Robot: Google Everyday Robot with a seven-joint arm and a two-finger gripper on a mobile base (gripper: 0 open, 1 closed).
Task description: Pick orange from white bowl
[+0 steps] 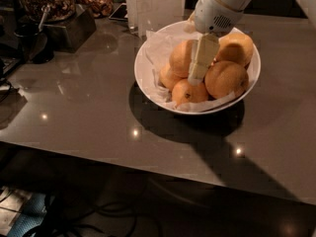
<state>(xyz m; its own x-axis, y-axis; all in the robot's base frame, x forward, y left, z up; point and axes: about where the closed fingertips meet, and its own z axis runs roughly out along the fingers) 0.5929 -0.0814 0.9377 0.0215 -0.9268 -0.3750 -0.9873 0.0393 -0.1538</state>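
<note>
Claw (197,77) sits among oranges (226,79) in white bowl (143,83).

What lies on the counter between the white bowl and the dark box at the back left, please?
Only bare glossy counter, as the camera view shows. The pincer is down inside the white bowl, away from the dark box.

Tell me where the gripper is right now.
Upper middle of the camera view: the gripper hangs inside the white bowl, its tip low among the piled oranges.
</note>
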